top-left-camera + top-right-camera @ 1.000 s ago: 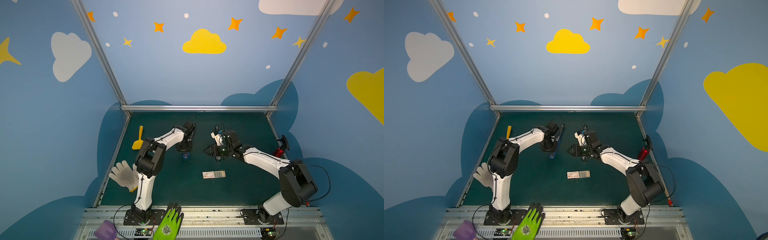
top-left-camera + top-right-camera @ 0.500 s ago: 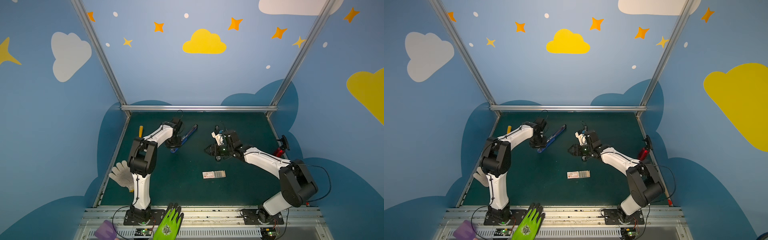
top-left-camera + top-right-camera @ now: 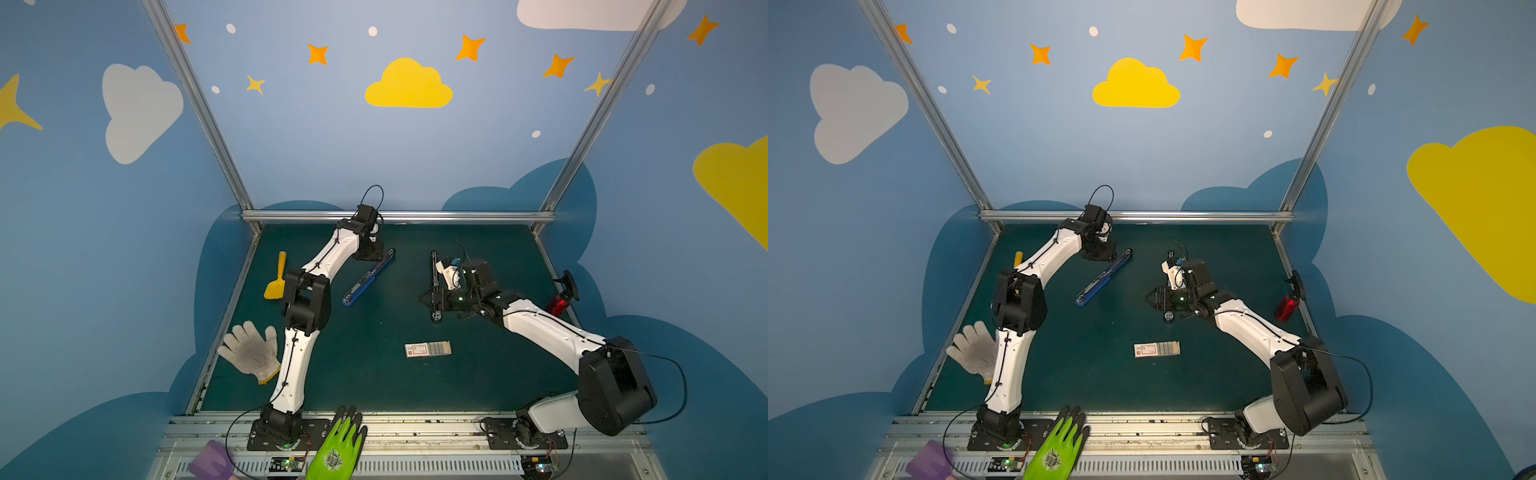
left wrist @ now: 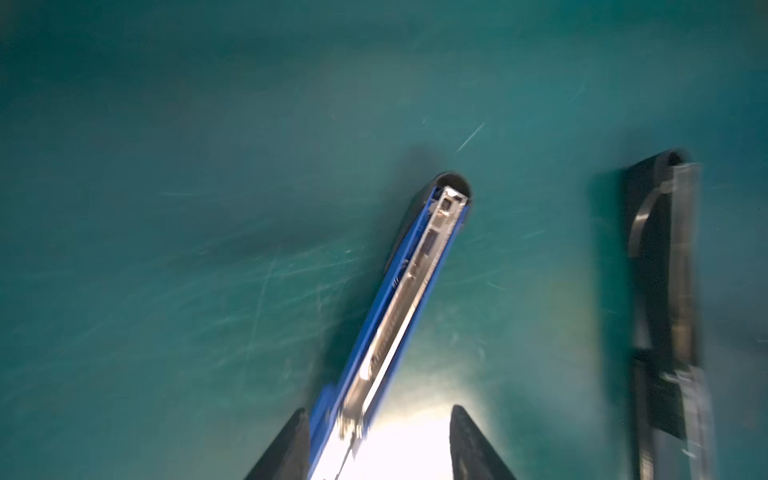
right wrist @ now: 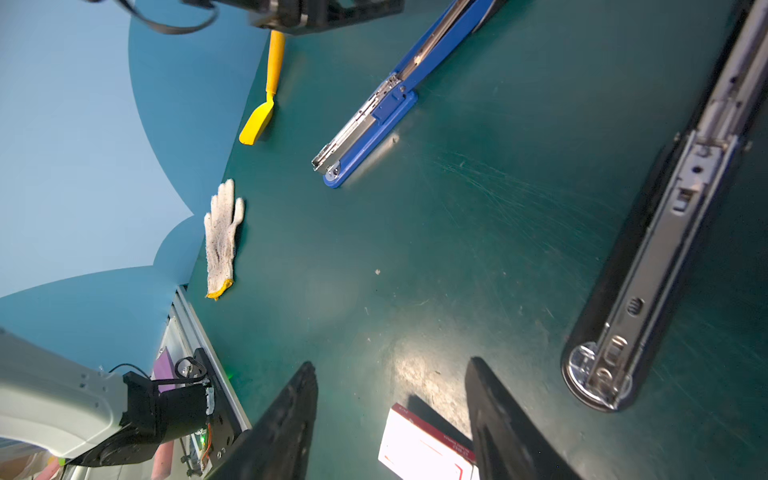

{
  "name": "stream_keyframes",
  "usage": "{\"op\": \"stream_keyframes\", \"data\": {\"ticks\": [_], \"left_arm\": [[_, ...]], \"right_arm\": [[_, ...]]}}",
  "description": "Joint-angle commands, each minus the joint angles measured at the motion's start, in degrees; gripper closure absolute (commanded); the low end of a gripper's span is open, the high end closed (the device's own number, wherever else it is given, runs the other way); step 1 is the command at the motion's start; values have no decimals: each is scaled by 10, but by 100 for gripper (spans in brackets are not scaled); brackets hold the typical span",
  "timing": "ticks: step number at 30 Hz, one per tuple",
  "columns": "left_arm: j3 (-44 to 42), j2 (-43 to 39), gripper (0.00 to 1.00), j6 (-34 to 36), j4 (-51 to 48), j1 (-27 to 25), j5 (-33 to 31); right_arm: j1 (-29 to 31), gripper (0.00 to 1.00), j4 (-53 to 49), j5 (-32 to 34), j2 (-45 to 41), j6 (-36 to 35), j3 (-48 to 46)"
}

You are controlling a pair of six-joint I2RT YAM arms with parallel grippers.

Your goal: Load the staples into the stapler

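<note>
A blue stapler (image 3: pixel 368 277) lies folded open and flat on the green table, its silver magazine (image 4: pixel 409 286) facing up. My left gripper (image 3: pixel 374 251) hovers at its far end, open; in the left wrist view the stapler runs beside one fingertip (image 4: pixel 301 419) with a wide gap to the other. A black stapler (image 3: pixel 434 270), also folded open, lies by my right gripper (image 3: pixel 426 297). That gripper is open and holds nothing. The staples sit in their white box with a red label (image 3: pixel 428 349), nearer the front; grey strips show in its open tray (image 3: pixel 1168 348).
A yellow spatula (image 3: pixel 277 279) and a white knit glove (image 3: pixel 251 351) lie along the left edge. A red object (image 3: pixel 559 301) sits at the right edge. A green glove (image 3: pixel 338 444) and a purple item (image 3: pixel 210 461) rest on the front rail.
The left gripper had the blue stapler stretched out under it mid-table; the stapler's near end has since swung to the left. The left gripper has moved to its far end with jaws wider. The right arm barely moved.
</note>
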Motion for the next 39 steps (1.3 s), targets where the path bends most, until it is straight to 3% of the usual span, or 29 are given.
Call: {"op": "stream_keyframes", "data": {"ticks": [1,8,16,26,39], "left_arm": [[36,32,46,36,-50,-1,5],[43,68,49,43,-58,-7,11],[-21,46,72,51,-34,-41,7],[-234,-78,94,32,79,-78,-18],[-508,-267,96,-9,302,-123,-38]], "right_arm": [[-5,42,-21,7,-18,-9,-10],[-9,42,-21,5,-14,-6,-8],[-10,42,-2,-1,12,0,-5],[-18,42,47,-38,101,47,38],[-48,48,181,-141,300,195,146]]}}
